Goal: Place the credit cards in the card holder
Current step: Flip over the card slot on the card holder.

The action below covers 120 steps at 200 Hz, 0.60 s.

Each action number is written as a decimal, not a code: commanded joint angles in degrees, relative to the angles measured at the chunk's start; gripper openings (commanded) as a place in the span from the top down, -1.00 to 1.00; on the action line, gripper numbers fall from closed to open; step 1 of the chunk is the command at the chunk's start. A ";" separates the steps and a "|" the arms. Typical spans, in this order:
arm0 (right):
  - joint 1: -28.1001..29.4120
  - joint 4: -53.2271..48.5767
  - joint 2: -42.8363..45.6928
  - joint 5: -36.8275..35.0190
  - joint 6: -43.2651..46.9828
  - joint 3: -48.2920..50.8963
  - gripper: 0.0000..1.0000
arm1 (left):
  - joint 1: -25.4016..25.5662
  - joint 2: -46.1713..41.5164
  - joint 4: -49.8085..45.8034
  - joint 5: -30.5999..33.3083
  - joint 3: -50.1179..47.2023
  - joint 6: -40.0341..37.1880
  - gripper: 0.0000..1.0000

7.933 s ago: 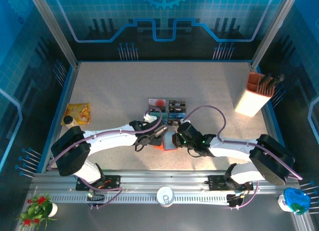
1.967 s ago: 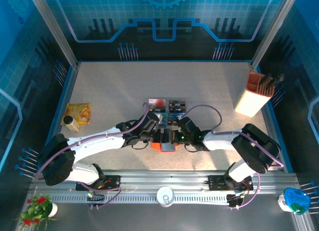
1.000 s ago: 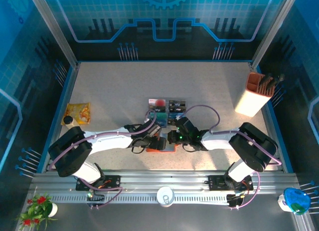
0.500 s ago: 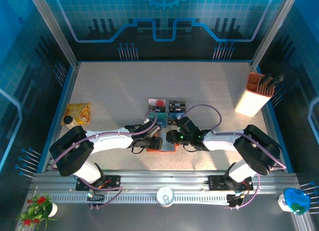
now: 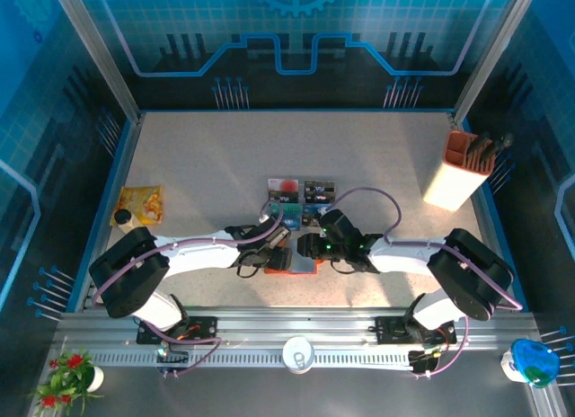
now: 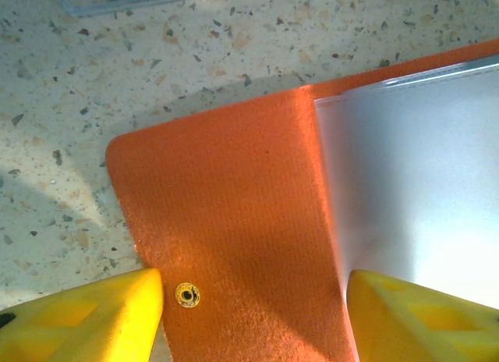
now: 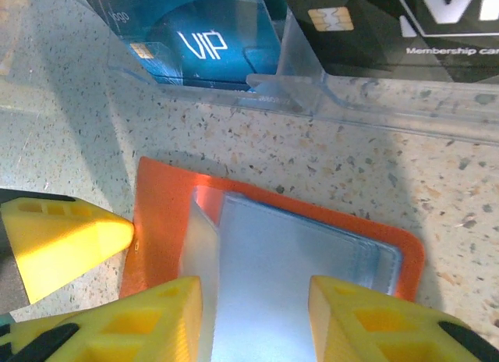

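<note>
Two hands low over the card holder (image 5: 292,266), both with jaws parted and nothing clamped between them. Wide spread on the left hand (image 6: 253,315), straddling the orange flap (image 6: 226,198): one yellow finger (image 6: 93,315) just beside the round snap (image 6: 186,294) at the flap's edge, the other over the grey-blue pocket (image 6: 413,182). Narrower gap on the right hand (image 7: 257,319), its fingers either side of that pocket's middle; touching it or not, cannot tell. Card holder unfolded and flat on the speckled counter (image 5: 207,156), pocket side up. Just beyond the card holder, the clear tray (image 7: 312,93), with the credit cards (image 7: 203,42) in its compartments: a teal one and, next to it, a black one. Well off to the card holder's right, a tall box of pens (image 5: 463,170); well off to its left, a yellow packet (image 5: 139,203)
</note>
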State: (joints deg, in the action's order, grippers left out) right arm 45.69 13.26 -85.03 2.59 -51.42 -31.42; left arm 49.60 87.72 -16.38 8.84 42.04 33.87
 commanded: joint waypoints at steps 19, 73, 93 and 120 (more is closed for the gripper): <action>-0.01 4.28 -3.00 3.33 -1.71 -1.67 0.17 | -0.03 1.24 0.30 -1.78 -1.52 -1.00 -0.30; 0.01 6.37 -4.26 5.35 -3.22 -2.16 0.25 | -0.03 -0.12 0.23 -1.64 -1.79 -1.00 -0.36; 0.01 6.95 -3.99 6.40 -3.88 -2.41 0.32 | -0.03 -1.84 -0.36 -1.07 -1.96 -0.93 -0.47; 0.13 7.22 -3.22 7.38 -4.55 -2.65 0.39 | -0.07 -6.24 -1.16 0.48 -2.40 -0.49 -0.64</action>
State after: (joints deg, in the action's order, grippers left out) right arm 45.69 18.09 -88.53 7.35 -54.70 -32.40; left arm 49.63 85.58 -16.23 8.75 40.82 33.58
